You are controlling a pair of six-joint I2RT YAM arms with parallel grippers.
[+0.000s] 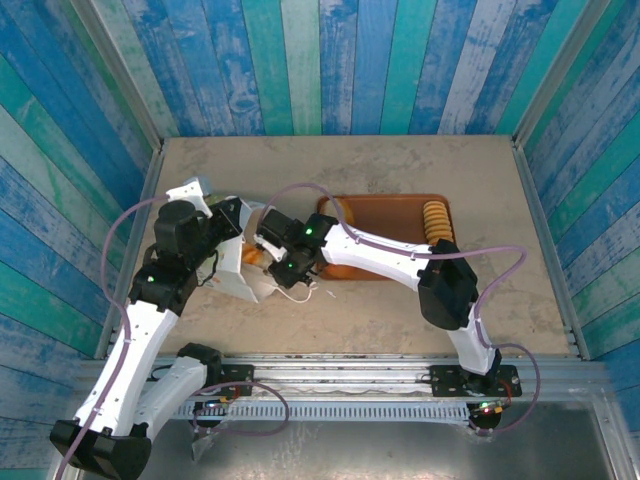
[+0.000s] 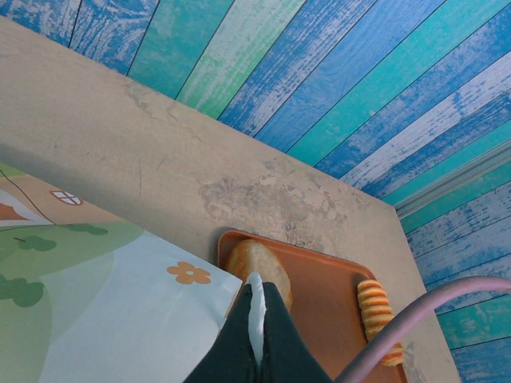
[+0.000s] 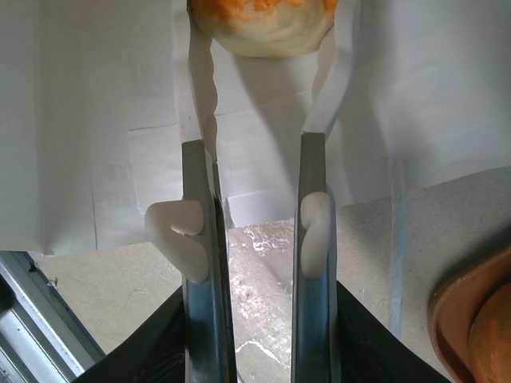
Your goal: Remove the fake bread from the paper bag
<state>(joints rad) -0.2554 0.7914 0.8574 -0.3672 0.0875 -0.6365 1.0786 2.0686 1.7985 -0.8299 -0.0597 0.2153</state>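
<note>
Fake bread [image 3: 259,24] — one pale, orange-flecked piece — sits pinched between the tips of the white tongs held in the right gripper [image 3: 267,48], their arms spread only to the piece's width, at the mouth of the paper bag [image 2: 120,303]. The left gripper [image 2: 257,307] is clamped tight on the bag's white rim. Step in hand, by my reading: extraction — next, a clean withdrawal toward the tray [image 2: 327,287] beyond, where a loaf [image 2: 259,267] and ridged roll [image 2: 377,311] lie.

Top external view, centre left: paper bag [image 1: 235,278] largely hidden beneath left arm [image 1: 180,255] and right arm [image 1: 300,245], orange pastry showing in its mouth; right wrist view: pastry [image 3: 259,24] cut off by top edge, tray [image 3: 447,315] by lower-right corner; left wrist view, lower right: ridged roll [image 2: 374,303] partly behind purple cable [image 2: 431,303].
</note>
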